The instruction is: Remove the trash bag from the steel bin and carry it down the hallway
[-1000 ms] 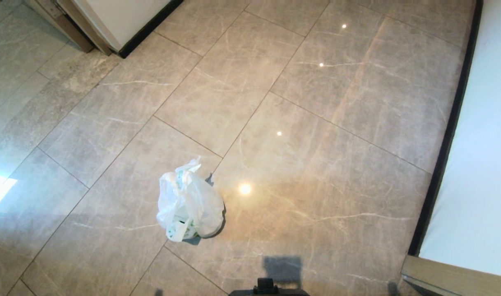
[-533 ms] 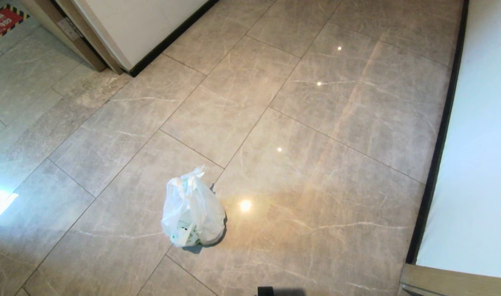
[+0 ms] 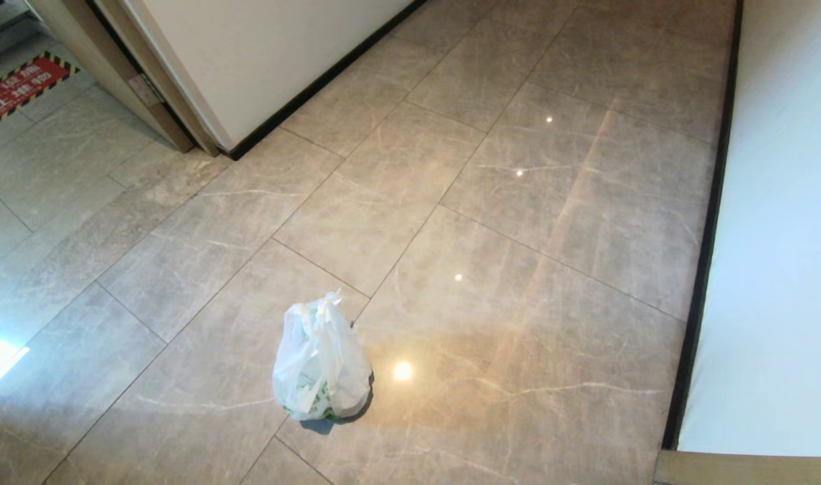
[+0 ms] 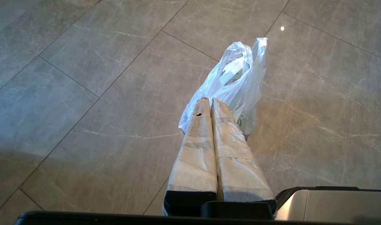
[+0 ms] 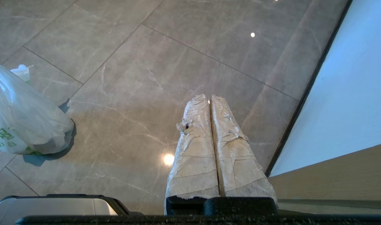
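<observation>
The trash bag [image 3: 322,364], white with green print and its handles bunched at the top, stands on its own on the glossy tiles of the hallway [image 3: 518,269]. The left wrist view has the trash bag [image 4: 237,72] just beyond my left gripper [image 4: 210,100], whose taped fingers are pressed together, shut and empty, short of the plastic. My right gripper [image 5: 209,97] is also shut and empty, over bare tile, with the trash bag [image 5: 24,118] well off to its side. Neither gripper appears in the head view. The steel bin is out of view.
A cream wall with a black baseboard [image 3: 774,236] runs along the right. A wall corner and wooden door frame [image 3: 181,128] stand at the far left, with a red hazard-striped floor sign [image 3: 19,87] beyond. A wooden ledge [image 3: 747,468] sits at the near right.
The whole head view has tilted up, so more of the far floor and left wall shows and my base has dropped out of the bottom edge. The bag stays put on the floor.
</observation>
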Robot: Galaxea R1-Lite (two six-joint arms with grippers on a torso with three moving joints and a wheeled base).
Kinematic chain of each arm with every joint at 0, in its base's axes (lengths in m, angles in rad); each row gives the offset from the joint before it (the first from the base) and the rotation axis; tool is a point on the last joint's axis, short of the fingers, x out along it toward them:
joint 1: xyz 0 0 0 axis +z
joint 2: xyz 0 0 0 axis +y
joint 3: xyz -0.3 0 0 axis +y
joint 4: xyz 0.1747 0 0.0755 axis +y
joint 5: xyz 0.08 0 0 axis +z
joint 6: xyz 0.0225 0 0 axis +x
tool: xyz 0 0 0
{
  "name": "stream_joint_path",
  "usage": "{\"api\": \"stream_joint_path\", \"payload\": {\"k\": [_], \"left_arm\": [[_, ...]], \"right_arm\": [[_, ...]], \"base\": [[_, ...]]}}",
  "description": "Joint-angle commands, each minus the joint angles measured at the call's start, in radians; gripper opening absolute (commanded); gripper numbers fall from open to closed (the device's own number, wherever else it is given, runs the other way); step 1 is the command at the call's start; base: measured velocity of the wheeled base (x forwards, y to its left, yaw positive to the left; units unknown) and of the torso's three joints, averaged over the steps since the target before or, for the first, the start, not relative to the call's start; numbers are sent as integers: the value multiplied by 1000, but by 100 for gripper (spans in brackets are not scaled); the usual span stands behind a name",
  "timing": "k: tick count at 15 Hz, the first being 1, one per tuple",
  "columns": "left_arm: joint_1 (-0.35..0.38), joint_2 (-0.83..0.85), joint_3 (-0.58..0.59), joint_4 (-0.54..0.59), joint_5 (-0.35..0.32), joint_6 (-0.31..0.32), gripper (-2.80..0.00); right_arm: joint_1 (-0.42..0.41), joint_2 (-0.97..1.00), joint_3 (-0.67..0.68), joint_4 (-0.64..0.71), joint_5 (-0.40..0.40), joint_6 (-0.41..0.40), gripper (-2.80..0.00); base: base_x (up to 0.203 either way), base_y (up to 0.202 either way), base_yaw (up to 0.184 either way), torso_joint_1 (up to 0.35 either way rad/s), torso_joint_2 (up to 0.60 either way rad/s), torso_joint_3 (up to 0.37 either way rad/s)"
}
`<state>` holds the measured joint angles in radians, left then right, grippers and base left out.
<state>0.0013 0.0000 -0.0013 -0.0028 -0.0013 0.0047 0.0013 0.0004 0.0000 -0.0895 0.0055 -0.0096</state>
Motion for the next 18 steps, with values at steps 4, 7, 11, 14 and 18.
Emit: {"api": "stream_joint_path", "payload": {"k": [4, 7, 11, 14, 18], "left_arm": [[0, 2, -2, 3, 0, 1, -280], [0, 2, -2, 4, -2, 1, -280], [0, 2, -3, 6, -3, 1, -280], [0, 2, -3, 6, -2, 1, -280], [0, 2, -3, 6, -3, 3, -280]], "right_arm": [[0, 0, 38, -1, 1, 0, -280], [0, 0, 37, -1, 1, 0, -280], [0, 0, 38, -1, 1, 0, -280], [0, 0, 38, -1, 1, 0, -280], [0, 0, 38, -1, 1, 0, -280]], "base": [[0, 0, 0, 3, 1, 202], [0, 0, 0, 0, 2, 204], [0, 0, 0, 2, -1, 203], [0, 0, 0, 3, 0, 202], [0, 0, 0, 2, 1, 201]]}}
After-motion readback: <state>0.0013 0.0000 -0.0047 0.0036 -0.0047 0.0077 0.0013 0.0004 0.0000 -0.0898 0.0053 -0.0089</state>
